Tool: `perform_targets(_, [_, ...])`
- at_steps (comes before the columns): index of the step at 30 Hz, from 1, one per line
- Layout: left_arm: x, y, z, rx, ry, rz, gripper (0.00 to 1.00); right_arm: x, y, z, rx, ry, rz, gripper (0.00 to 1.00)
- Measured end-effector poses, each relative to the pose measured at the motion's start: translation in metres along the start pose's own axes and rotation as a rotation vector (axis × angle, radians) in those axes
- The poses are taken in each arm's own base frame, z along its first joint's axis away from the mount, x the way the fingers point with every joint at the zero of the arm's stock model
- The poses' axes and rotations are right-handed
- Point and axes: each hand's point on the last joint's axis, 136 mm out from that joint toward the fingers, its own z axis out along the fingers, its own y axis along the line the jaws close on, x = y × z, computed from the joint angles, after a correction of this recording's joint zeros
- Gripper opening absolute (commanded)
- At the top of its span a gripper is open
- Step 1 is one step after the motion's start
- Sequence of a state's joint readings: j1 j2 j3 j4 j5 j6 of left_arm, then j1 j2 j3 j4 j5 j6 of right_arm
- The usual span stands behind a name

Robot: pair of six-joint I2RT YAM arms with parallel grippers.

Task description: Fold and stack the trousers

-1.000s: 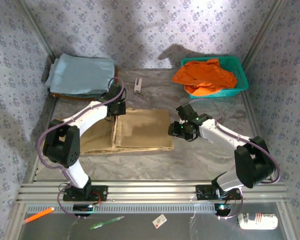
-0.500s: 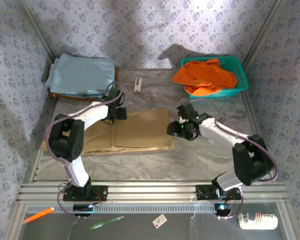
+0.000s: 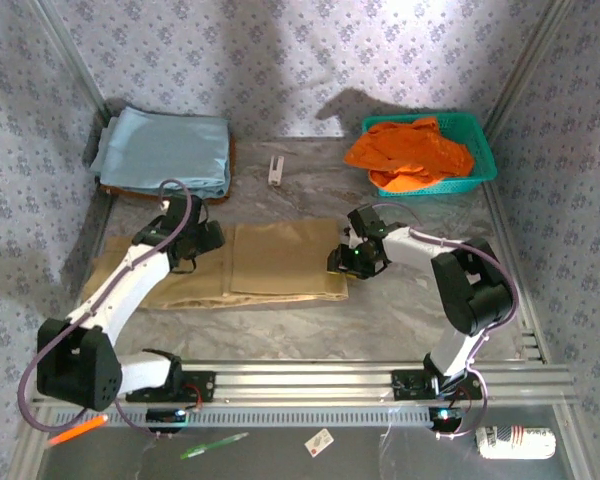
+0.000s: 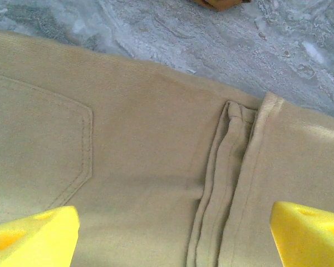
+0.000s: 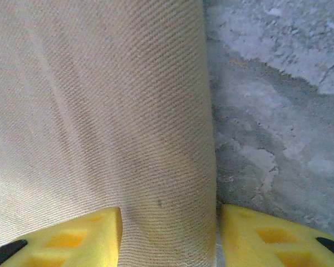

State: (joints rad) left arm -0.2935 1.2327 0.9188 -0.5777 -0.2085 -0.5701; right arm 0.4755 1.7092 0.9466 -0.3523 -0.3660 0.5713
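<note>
- Grey marbled counter [image 3: 400, 320]: carries the garment, mid-depth, L of centre.
- Long tan cotton trousers [image 3: 280, 262]: lying flat, long axis L–R across the counter. Legs look doubled back over the seat, so the R end is a fold and the L end is seat/waist.
- L end effector [image 3: 204, 240]: hangs over the seat region, near the far edge. Released, yellow pads wide apart w/ nothing between them but flat cloth below.
- R end effector [image 3: 344, 262]: partway along the R fold edge. Jaws parted and straddling it, one pad over cloth, the other over bare counter. Cloth between is flat, not bunched, so it reads as not gripping.
- Key relation: the garment stretches off to the L of the R end effector, along its own long axis. R arm is nearer the fold, L arm nearer the hem. Judgement: next fold prob. means carrying the R edge leftward over the rest.
- Stitched back pocket [image 4: 39, 150] and leg hem [image 4: 265, 114]: both under the L wrist, hem lying across the seat, R of the pocket.
- Unclear: R end effector covers part of the fold in the top view, and the L arm covers part of the seat. Pads are cut off at the frame bottom in both wrist views, so contact w/ the cloth can't be told.
</note>
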Motion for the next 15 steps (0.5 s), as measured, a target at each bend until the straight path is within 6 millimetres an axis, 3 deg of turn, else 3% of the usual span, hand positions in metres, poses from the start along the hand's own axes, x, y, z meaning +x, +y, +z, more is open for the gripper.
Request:
perform_targets(2, [-0.002, 0.001, -0.007, 0.010, -0.013, -0.007, 0.89, 0.001, 0.010, 0.003, -0.042, 0.004, -0.010, 0.40])
perform_targets(9, [-0.005, 0.004, -0.023, 0.040, -0.041, -0.026, 0.89, 0.008, 0.025, 0.008, -0.121, 0.024, -0.003, 0.02])
perform_targets(15, [-0.002, 0.002, -0.025, 0.058, -0.034, -0.033, 0.89, 0.004, 0.017, -0.002, -0.092, -0.001, 0.035, 0.00])
